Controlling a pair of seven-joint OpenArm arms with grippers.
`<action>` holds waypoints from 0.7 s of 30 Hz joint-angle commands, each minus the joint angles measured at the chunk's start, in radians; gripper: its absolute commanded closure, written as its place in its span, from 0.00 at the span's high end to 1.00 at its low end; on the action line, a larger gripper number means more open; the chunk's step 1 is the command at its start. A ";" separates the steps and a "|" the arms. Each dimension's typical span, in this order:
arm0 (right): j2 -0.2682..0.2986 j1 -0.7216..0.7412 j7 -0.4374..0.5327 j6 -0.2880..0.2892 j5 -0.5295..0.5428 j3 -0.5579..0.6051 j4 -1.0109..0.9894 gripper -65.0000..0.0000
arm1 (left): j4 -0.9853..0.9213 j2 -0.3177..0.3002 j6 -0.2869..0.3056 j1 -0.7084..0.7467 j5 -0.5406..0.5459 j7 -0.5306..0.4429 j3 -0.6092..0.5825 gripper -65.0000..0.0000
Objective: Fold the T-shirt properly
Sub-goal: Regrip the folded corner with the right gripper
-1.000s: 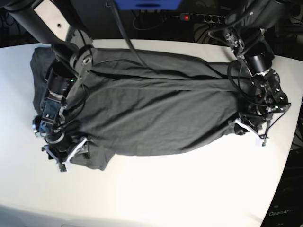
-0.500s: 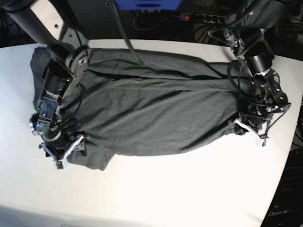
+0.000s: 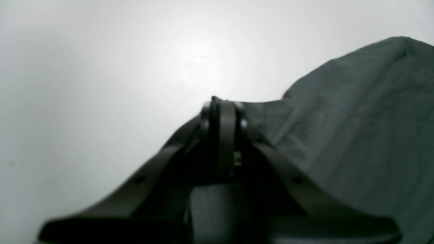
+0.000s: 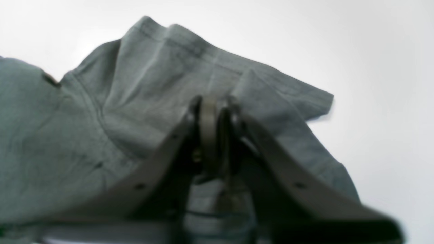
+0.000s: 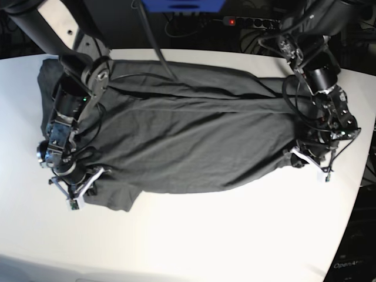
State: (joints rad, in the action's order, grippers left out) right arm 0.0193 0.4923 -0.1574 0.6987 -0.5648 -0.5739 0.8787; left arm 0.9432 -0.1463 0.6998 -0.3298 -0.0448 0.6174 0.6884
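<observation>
T-shirt (image 5: 188, 141) spread across white surface (image 5: 235, 235). Right gripper (image 4: 213, 101) pinched on cloth near sleeve, 8 o'clock; left gripper (image 3: 222, 105) closed at hem edge, 4 o'clock, apparently gripping it. Thin, limp fabric: hold seams or hems.

Bright overhead glare on white table (image 5: 235, 235); wrist views blurred.

one t-shirt (image 5: 188, 141), two pincers, one table (image 5: 223, 241).
</observation>
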 commanded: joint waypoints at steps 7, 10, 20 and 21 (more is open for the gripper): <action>0.021 0.029 0.025 -0.001 0.019 0.007 0.021 0.02 | 0.009 -0.005 -0.002 -0.010 -0.013 0.016 -0.003 0.04; 0.024 0.012 0.031 -0.001 0.019 0.005 0.026 0.02 | 0.009 -0.005 -0.002 -0.010 -0.011 0.016 -0.003 0.04; -0.020 -0.114 0.121 -0.001 0.021 0.004 0.250 0.02 | 0.009 -0.005 -0.002 -0.013 -0.011 0.014 -0.002 0.04; -0.026 -0.114 0.121 -0.001 0.021 0.002 0.268 0.02 | 0.009 -0.005 -0.002 -0.013 -0.011 0.014 -0.002 0.04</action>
State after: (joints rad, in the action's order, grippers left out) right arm -0.0147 0.3504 -0.0681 0.7021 -0.5663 -0.5735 1.1267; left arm 0.9436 -0.1467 0.6998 -0.3294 -0.0444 0.6147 0.6888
